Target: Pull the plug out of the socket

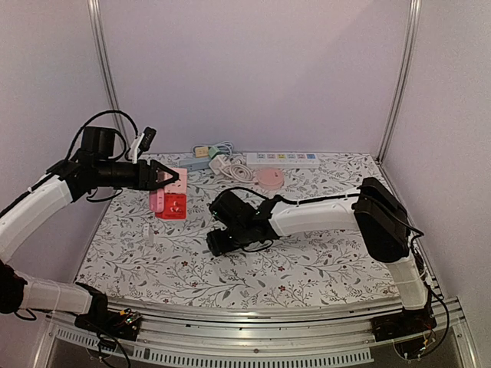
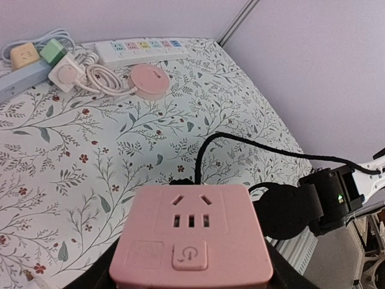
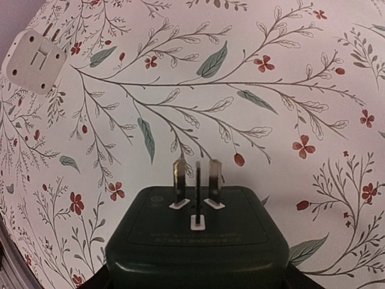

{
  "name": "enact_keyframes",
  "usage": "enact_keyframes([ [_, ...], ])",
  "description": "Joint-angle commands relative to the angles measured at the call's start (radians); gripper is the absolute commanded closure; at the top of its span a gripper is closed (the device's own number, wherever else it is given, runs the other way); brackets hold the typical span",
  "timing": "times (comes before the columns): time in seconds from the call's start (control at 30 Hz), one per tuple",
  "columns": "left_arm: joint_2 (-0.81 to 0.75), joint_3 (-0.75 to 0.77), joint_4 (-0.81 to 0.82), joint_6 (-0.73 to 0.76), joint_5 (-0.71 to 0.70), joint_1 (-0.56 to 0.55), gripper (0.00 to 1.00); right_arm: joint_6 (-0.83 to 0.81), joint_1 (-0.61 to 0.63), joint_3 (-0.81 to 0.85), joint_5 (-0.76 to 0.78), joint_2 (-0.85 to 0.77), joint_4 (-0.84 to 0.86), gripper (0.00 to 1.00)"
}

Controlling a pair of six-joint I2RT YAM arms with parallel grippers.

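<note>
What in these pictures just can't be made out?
Left wrist view: how the left gripper grasps the pink socket, hidden beneath it and cut by the bottom edge.
Right wrist view: lettering on the dark green plug, too faint to read.
Top view: the plug in the right gripper, lost against its black body.
Top view: small white item on the table, too small to identify.

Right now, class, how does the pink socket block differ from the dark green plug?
The pink socket block is pale; the dark green plug is far darker. The socket block's face shows slots and a button; the plug's carries bare metal prongs. Both are boxy: the left claw holds the block, the right claw the plug.
</note>
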Motion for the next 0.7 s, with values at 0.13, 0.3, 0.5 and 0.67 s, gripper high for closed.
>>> enact_keyframes([
  [0.13,0.014,-0.01,0.07,-0.023,0.05,-0.012,0.93,0.018,0.015,0.023,0.019,0.034,0.044,0.14],
  [0.3,0.0,-0.012,0.071,-0.019,0.042,-0.026,0.93,0.009,0.013,-0.01,0.08,-0.015,0.061,0.08],
  [0.5,-0.04,-0.012,0.071,-0.013,-0.008,-0.038,0.93,-0.012,0.014,-0.127,0.131,-0.193,0.073,0.04],
  [0.67,-0.086,-0.038,0.092,-0.075,-0.119,-0.089,0.93,-0.024,0.013,-0.254,0.145,-0.354,0.072,0.03],
])
